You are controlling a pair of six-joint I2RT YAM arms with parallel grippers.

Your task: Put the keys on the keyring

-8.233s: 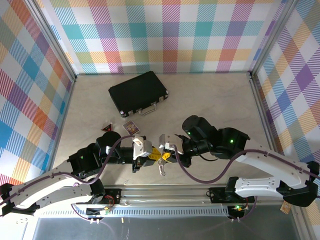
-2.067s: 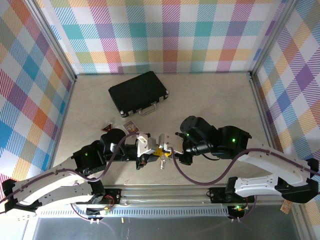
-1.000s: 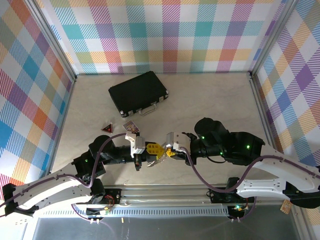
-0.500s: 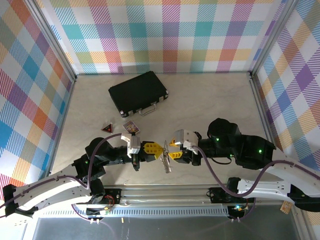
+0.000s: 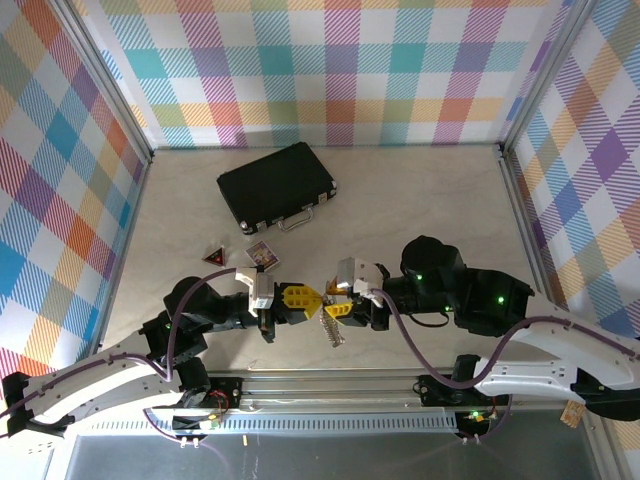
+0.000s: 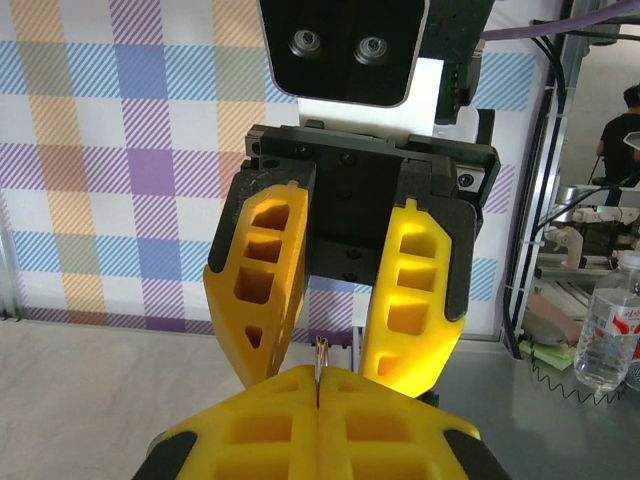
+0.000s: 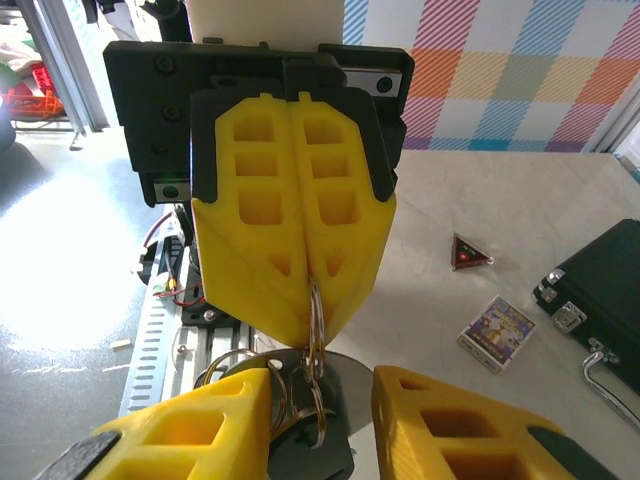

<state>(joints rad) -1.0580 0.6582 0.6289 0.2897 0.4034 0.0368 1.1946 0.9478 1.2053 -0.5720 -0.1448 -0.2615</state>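
The metal keyring (image 7: 315, 305) is pinched edge-on between the yellow fingers (image 7: 295, 230) of my left gripper (image 5: 308, 300), which is shut on it. The ring's thin edge (image 6: 320, 352) pokes out just past the left gripper (image 6: 318, 380). A bunch of keys (image 7: 300, 425) with smaller rings hangs from it, seen dangling above the table as keys (image 5: 331, 331). My right gripper (image 7: 320, 392) faces the left one, open, its fingers standing either side of the hanging keys. From above, the right gripper (image 5: 332, 309) sits close against the left one's tips.
A black case (image 5: 277, 186) lies at the back left of the table. A small card box (image 5: 262, 254) and a red triangle (image 5: 213, 257) lie behind the left arm. The metal rail (image 5: 330, 385) runs along the near edge.
My right gripper has opened and let go. It drew back to the right, then came in again. The keys now hang from the ring in the left gripper, which has risen a little.
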